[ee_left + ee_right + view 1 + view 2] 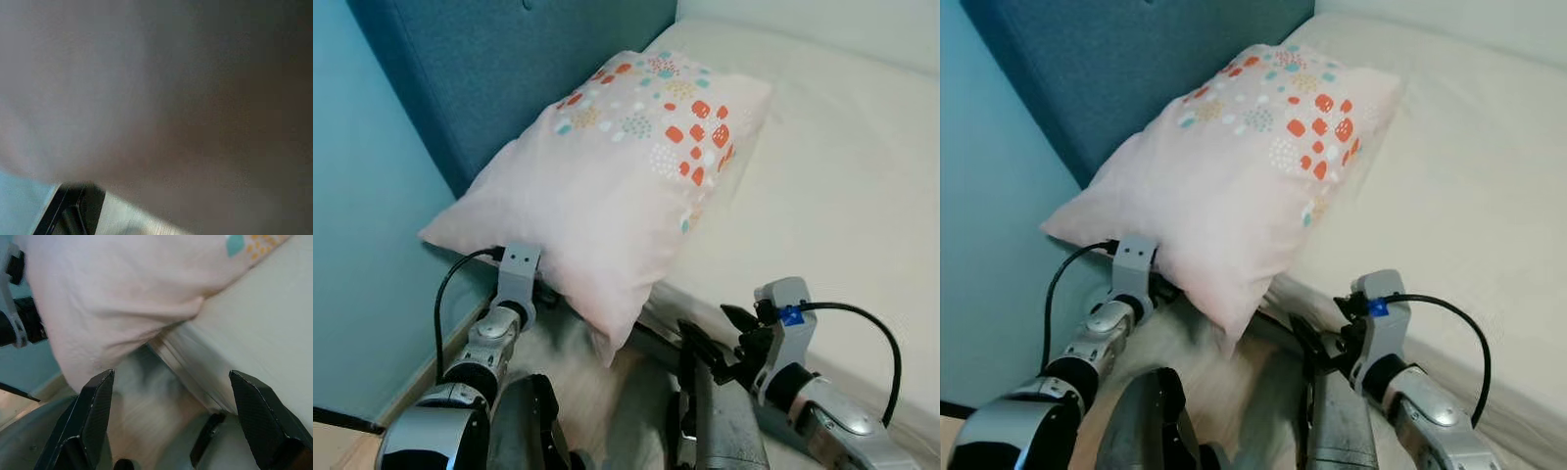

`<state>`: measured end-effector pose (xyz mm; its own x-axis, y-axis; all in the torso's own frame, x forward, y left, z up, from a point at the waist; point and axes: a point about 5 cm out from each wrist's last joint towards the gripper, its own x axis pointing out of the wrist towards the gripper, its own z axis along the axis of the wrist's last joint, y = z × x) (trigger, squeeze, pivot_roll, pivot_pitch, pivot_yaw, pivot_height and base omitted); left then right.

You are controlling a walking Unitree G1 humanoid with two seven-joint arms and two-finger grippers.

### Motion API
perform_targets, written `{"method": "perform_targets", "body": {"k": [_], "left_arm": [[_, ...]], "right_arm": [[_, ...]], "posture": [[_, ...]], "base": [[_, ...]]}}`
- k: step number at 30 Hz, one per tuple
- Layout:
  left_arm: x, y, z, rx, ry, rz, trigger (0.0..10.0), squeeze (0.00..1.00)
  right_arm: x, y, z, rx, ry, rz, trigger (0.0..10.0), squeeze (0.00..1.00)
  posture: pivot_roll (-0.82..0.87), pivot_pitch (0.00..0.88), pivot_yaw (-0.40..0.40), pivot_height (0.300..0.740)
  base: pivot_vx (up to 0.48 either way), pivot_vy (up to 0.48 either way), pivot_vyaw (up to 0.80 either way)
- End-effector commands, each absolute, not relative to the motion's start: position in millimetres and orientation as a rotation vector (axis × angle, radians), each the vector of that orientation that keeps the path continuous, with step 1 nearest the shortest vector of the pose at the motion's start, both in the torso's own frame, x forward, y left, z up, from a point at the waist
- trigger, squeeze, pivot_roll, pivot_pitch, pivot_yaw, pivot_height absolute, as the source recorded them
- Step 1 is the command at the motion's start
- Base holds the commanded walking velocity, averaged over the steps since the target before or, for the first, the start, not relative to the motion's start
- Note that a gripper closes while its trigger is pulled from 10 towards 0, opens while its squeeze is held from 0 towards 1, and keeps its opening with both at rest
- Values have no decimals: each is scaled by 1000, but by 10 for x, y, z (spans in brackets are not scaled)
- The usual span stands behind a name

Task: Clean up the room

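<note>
half the pillow (617,166) overhanging mattress edge (822,196), right gripper (171,426) fingers spread below

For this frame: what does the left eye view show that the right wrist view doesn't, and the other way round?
Left eye alone: the blue headboard and the pillow's orange and teal dotted top. Right wrist alone: a close look along the right gripper, fingers spread open, at the gap under the pillow's corner. Both: the pale pink pillow overhanging the mattress edge and the left arm beneath it.
</note>
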<state>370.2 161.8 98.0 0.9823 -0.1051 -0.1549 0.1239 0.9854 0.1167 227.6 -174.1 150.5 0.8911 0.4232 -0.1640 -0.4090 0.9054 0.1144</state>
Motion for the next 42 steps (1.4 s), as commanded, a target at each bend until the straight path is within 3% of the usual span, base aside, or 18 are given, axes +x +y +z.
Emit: {"method": "perform_targets", "body": {"k": [1,9,10,15,18,22,26,30,42], "left_arm": [[3811,1496,1163,89,109,-130,10000,0],[4094,1275,1966,59,-122,-184,10000,0],[4145,1168,2241,58,-197,-234,10000,0],[4147,980,2371,77,-234,-322,10000,0],[4116,731,2347,66,-220,-388,10000,0],[4106,657,2351,60,-218,-402,10000,0],[4049,323,2405,53,-219,-480,10000,0],[4017,168,2438,88,-219,-512,10000,0],[4133,336,2683,410,-242,-344,10000,0]], "right_arm": [[2236,-1736,1514,93,202,431,10000,0],[2250,-1675,1512,99,203,437,10000,0],[2249,-1663,1518,99,205,437,10000,0],[2251,-1681,1535,98,204,427,10000,0],[2260,-1717,1560,93,200,414,10000,0],[2262,-1722,1566,92,200,412,10000,0],[2257,-1742,1599,90,194,406,10000,0],[2240,-1757,1606,88,193,397,10000,0],[2178,-1731,1642,90,185,384,10000,0]], "posture": [[-182,417,42,500],[-170,402,50,500],[-165,391,59,500],[-165,388,62,500],[-174,388,60,500],[-174,388,60,500],[-208,391,59,500],[-225,396,63,500],[-286,414,71,500]], "base": [[0,0,0],[0,0,0],[0,0,0],[0,0,0],[0,0,0],[0,0,0],[0,0,0],[0,0,0],[0,0,0]]}}
